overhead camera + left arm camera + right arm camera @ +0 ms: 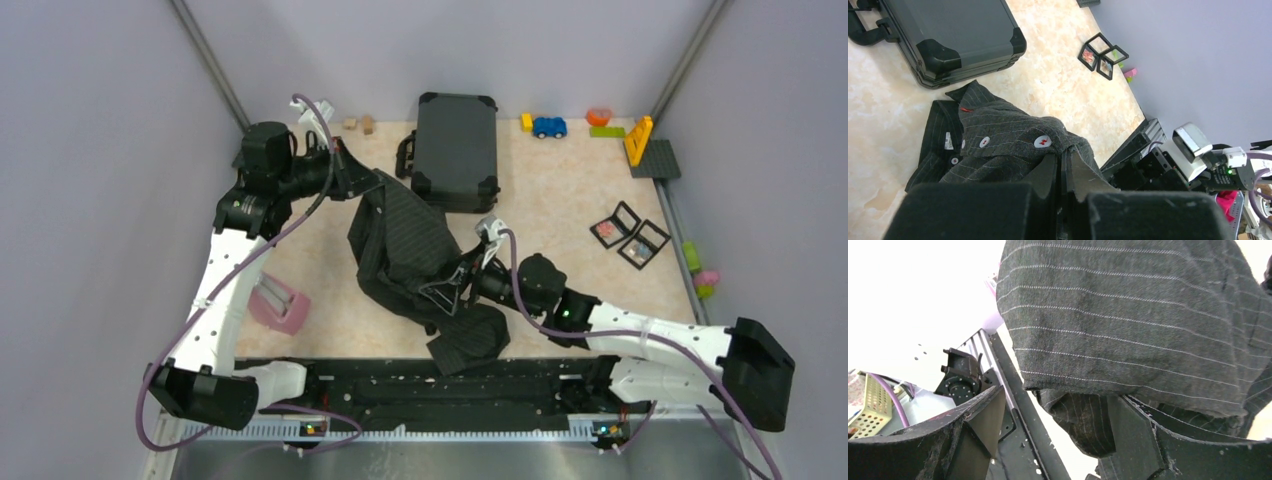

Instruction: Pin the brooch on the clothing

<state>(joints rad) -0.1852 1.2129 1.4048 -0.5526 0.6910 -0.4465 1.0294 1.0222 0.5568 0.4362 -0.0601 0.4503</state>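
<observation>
i'm seeing the left gripper [352,180] pinching the shirt [400,240] at its far edge, jaws pressed together on cloth. shirt is hanging crumpled over mid table [570,210], just in front of the suitcase [457,150]. right gripper [447,287] is sitting spread wide around a fold.

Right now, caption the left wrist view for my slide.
The left claw, shut, pinches the black pinstriped shirt, dark grey suitcase lying beyond it.

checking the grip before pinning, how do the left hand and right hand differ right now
The left hand is shut, pinching the shirt; the right hand is open around a fold. The left hand takes its far end, the right hand its nearer half. Both are at the shirt.
</observation>
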